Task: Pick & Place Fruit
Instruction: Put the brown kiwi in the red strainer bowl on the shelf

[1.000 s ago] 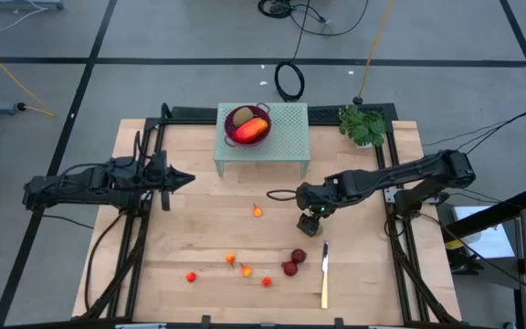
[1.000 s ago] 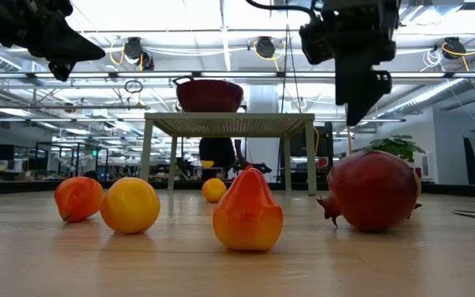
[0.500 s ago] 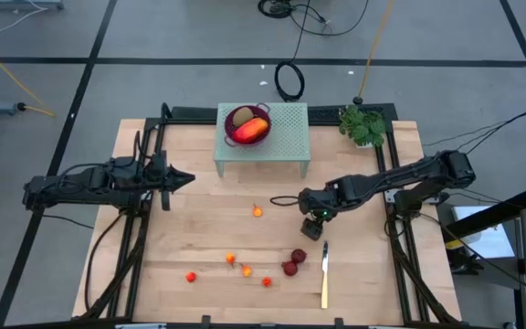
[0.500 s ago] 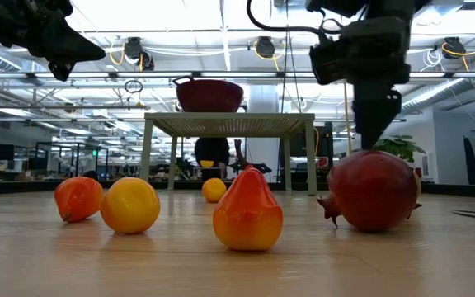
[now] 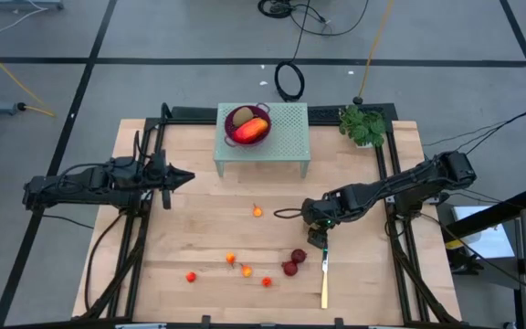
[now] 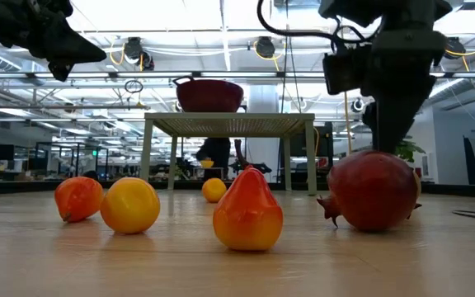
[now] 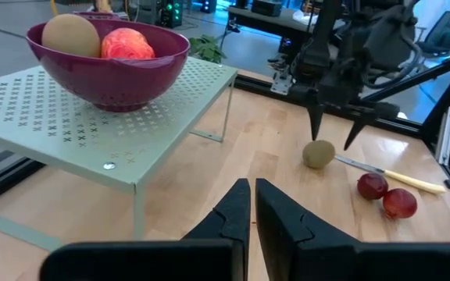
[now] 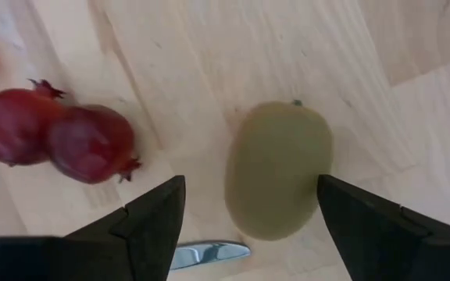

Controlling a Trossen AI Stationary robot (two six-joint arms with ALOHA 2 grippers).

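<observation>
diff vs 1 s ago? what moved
The right gripper moved toward the table's front edge and came down over the kiwi, fingers open to either side of it, nothing gripped yet. The left gripper stayed parked at the table's left side, fingers shut. The two dark red fruits, the small orange ones, the knife and the bowl on the stand did not move.
</observation>
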